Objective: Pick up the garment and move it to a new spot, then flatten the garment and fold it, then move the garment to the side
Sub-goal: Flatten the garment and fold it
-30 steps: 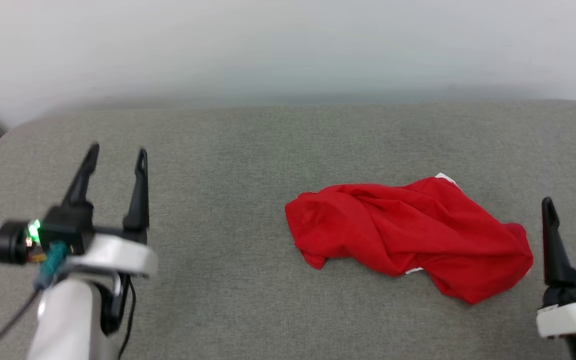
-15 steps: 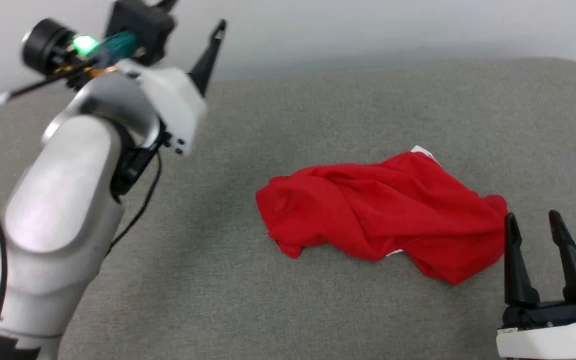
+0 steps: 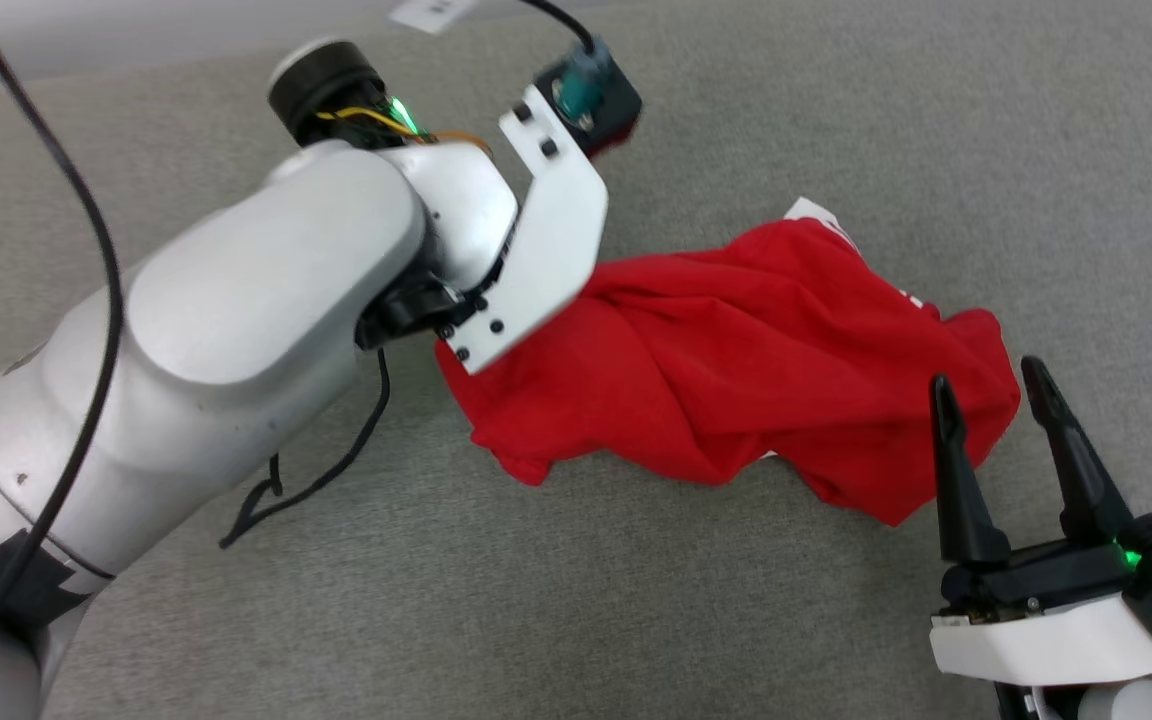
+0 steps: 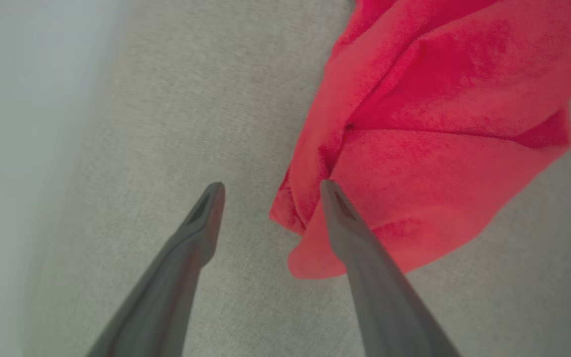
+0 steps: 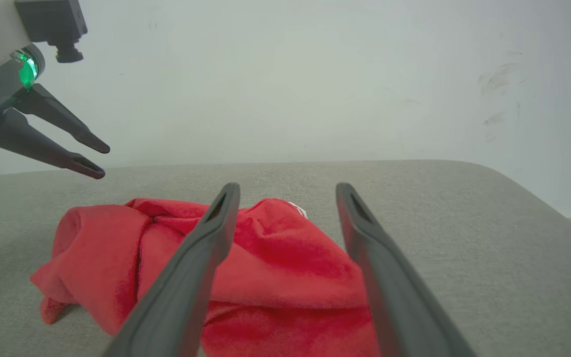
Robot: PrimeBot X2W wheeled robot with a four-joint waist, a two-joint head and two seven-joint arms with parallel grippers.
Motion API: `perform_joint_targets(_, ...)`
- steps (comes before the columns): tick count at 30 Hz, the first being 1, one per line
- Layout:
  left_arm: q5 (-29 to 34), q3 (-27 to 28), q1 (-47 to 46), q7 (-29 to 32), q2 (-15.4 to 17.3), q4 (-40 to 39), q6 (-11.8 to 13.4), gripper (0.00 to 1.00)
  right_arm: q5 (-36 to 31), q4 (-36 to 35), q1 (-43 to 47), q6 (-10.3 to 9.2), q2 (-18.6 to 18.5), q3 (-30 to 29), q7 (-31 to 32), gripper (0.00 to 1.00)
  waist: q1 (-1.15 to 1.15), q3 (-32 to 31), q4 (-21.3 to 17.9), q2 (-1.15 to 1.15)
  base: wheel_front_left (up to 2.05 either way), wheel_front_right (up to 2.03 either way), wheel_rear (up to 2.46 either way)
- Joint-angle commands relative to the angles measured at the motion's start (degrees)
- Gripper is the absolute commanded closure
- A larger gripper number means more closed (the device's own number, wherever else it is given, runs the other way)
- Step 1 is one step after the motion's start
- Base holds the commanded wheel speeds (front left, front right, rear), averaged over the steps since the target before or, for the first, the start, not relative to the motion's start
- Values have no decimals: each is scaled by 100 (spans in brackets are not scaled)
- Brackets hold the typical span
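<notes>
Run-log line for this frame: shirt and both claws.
stage: pre-grasp | shirt: crumpled on grey pad, not held | left claw: open, above one end | right claw: open, near other end

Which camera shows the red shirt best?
The head view: nearly the whole shirt shows, though the left arm covers one end. The left wrist view shows one end close up; the right wrist view shows it partly behind the right gripper.

garment [image 3: 756, 370] partly behind left forearm [image 3: 236, 320], forearm cropped bottom-left
</notes>
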Motion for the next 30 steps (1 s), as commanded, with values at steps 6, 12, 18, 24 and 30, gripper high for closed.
perform_joint_targets(6, -334, -816, -428, 756, 177, -68, 15, 0, 72, -178, -290, -4, 34, 81, -21, 0, 0, 686, -397, 0, 0, 0, 0)
perform_joint_targets(12, -75, -841, 17, 1586, 345, -317, 14, 0, 261, -301, -427, -4, 33, 75, -22, 0, 0, 980, -542, 0, 0, 0, 0)
perform_joint_targets(18, 56, -964, 629, 1939, 450, -527, 1, 0, 330, -348, -480, -4, 33, 69, -23, 0, 0, 1113, -601, 0, 0, 0, 0)
perform_joint_targets(24, 139, -927, 518, 1662, 537, -738, 7, 100, 298, -288, -493, -3, 33, 10, -23, 0, 0, 989, -483, 0, 0, 0, 0)
perform_joint_targets(30, -116, -832, 142, 29, 583, -994, 14, 100, 174, -141, -256, -4, 30, -23, -22, 0, 0, 390, -103, 0, 0, 0, 0)
